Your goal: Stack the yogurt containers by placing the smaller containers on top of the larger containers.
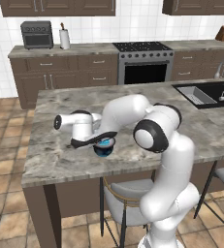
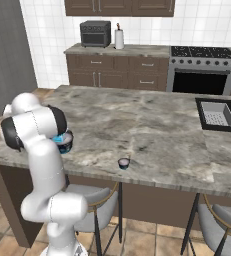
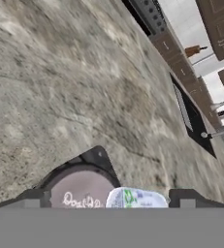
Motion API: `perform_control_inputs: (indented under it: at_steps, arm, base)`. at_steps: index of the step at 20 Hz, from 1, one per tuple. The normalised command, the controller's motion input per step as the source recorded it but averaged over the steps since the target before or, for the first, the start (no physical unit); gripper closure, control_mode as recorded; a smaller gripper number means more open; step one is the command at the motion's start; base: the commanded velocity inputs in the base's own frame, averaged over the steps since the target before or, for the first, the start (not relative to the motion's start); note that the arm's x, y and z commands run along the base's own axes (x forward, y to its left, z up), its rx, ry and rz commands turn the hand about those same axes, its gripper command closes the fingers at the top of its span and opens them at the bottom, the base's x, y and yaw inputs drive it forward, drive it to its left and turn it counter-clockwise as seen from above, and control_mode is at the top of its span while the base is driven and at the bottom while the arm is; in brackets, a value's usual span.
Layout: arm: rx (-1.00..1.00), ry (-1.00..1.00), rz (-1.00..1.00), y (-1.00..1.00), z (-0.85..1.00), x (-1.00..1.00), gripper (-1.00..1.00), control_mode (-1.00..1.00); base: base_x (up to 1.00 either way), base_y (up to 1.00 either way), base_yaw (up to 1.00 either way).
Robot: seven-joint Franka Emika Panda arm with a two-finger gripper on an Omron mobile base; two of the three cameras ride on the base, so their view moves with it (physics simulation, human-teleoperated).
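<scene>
The wide dark yogurt container (image 1: pixel 104 151) stands near the island's front edge, under my hand. The light-blue cup (image 1: pixel 104 143) rests on top of it. In the hand view the dark container's pale printed top (image 3: pixel 78 195) shows, with the light-blue cup (image 3: pixel 136 198) toward one side of it. My gripper (image 3: pixel 108 199) is open, its fingertips (image 3: pixel 32 198) wide apart on either side of the stack and clear of the cup. The right base view shows the stack (image 2: pixel 65 143) beside my arm and the tiny dark cup (image 2: pixel 123 163) alone by the front edge.
The marble island counter (image 1: pixel 60 160) carries a black sink (image 2: pixel 218 115) with a faucet at its far right. Stools stand under the front edge. Behind are a stove, a toaster oven (image 1: pixel 37 34) and wooden cabinets.
</scene>
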Motion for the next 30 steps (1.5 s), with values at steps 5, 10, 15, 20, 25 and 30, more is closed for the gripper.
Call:
perform_control_inputs:
  at_steps: [5, 10, 15, 20, 25, 30]
  arm:
    - [0.0, -0.07, 0.0, 0.0, 0.47, -0.12, -1.0, -1.0]
    - [0.04, 0.0, 0.0, -0.02, 0.76, -0.23, -1.0, -1.0]
    - [0.23, 0.1, -0.02, -0.22, 0.89, -0.24, -1.0, -1.0]
    - [0.35, 0.21, -0.04, -0.44, 0.99, -0.17, -1.0, -1.0]
    - [0.38, 0.29, -0.05, -0.63, 1.0, 0.0, -1.0, -1.0]
    - [0.18, 0.12, -0.03, -0.6, 0.42, -0.05, -1.0, -1.0]
  base:
    - [0.0, 0.0, 0.0]
    - [0.0, 0.0, 0.0]
    - [0.0, 0.0, 0.0]
    - [0.0, 0.0, 0.0]
    - [0.0, 0.0, 0.0]
    - [0.0, 0.0, 0.0]
